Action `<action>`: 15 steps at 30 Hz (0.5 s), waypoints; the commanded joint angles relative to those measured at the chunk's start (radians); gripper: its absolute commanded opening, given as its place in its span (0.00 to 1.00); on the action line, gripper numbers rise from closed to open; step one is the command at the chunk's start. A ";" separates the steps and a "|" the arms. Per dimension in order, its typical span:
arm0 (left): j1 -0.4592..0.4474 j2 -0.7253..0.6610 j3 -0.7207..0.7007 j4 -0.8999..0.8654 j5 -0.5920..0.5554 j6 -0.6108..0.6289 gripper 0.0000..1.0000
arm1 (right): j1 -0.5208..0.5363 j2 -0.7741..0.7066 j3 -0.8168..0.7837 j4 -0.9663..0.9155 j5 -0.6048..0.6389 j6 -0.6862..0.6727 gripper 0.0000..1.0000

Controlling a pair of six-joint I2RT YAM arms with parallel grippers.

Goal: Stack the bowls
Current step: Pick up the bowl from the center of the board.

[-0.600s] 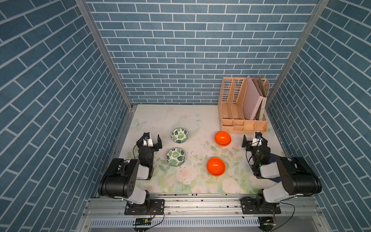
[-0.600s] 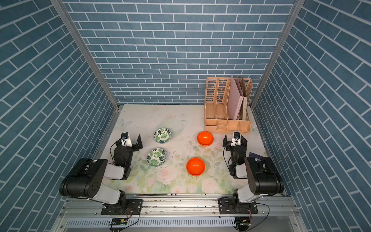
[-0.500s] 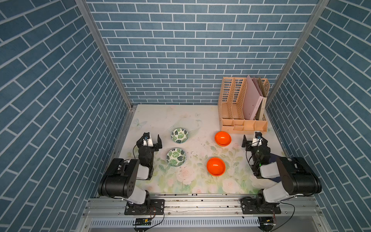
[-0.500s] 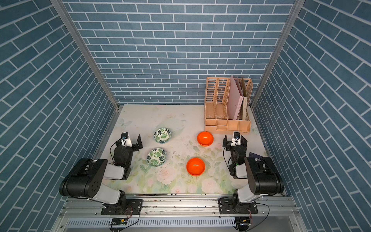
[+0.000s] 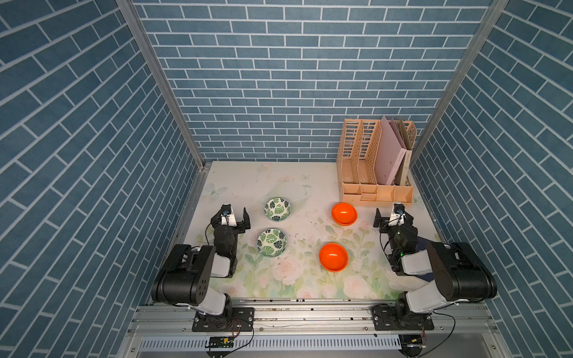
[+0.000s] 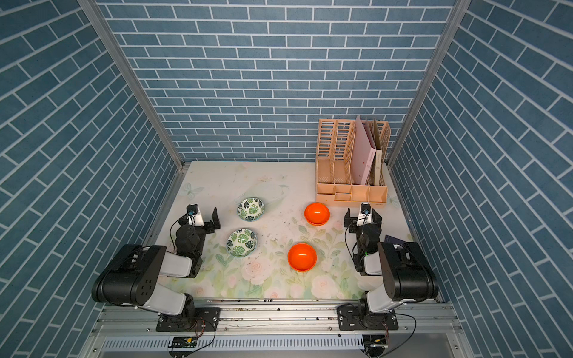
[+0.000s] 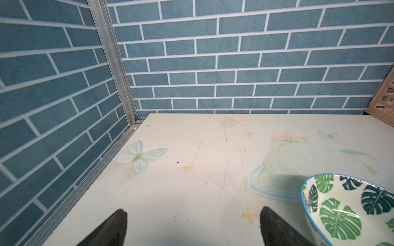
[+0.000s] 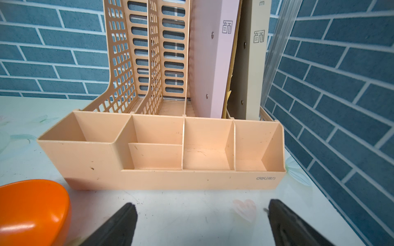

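While their jaws are gaping empty, left gripper (image 7: 193, 213) and right gripper (image 8: 202, 205) are flanking the bowls (image 5: 272, 242).
A leaf bowl (image 7: 349, 210) is lying just beside the left, an orange bowl (image 8: 29, 210) beside the right.

- I'm seeing blue brick walls (image 5: 294, 77) boxing in three sides.
- Floral tabletop (image 5: 279, 179), kinda scuffed, evenly lit.
- Peach file organizer (image 5: 353, 161) at 1 o'clock, folders (image 5: 389, 155) inside.
- Aluminium rail (image 5: 310, 313) at 6 o'clock.

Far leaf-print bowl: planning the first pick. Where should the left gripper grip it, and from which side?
Probably the rim of the far leaf-print bowl nearest the left gripper, from above, one finger inside, one outside. It sits upright and empty, its thin rim suits a pinch, and the open jaws stand beside that edge.
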 commanded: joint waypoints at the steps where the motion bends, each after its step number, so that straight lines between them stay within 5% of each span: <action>1: 0.008 0.004 0.017 0.007 -0.004 -0.008 0.99 | -0.003 0.006 0.014 -0.002 -0.010 0.001 1.00; 6: 0.033 -0.007 0.040 -0.035 0.051 -0.018 1.00 | -0.013 -0.021 0.052 -0.095 -0.063 -0.011 1.00; 10: 0.033 -0.069 0.339 -0.577 0.061 -0.005 1.00 | -0.001 -0.135 0.147 -0.342 -0.035 -0.019 1.00; 15: -0.053 -0.166 0.581 -0.880 0.046 0.028 1.00 | 0.148 -0.255 0.286 -0.598 0.068 -0.130 1.00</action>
